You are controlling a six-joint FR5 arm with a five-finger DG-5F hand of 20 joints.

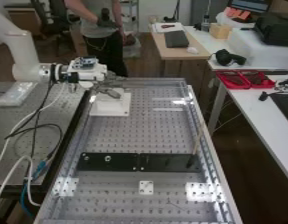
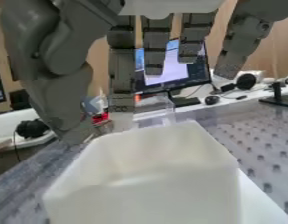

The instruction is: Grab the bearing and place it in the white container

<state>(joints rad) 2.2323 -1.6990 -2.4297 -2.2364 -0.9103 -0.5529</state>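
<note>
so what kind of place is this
Probably a robotics lab or workshop: a robot arm reaches over a metal bench full of holes, and a monitor stands on a desk nearby.

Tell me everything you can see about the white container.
The white container is an open-topped box with straight sides and a smooth, matte, plastic-like surface. It sits upright, opening upward, on a flat white base at the far end of the perforated bench. The hand hangs close to its rim; I can't tell whether they touch. Whether anything lies at its bottom, I can't tell either.
</note>
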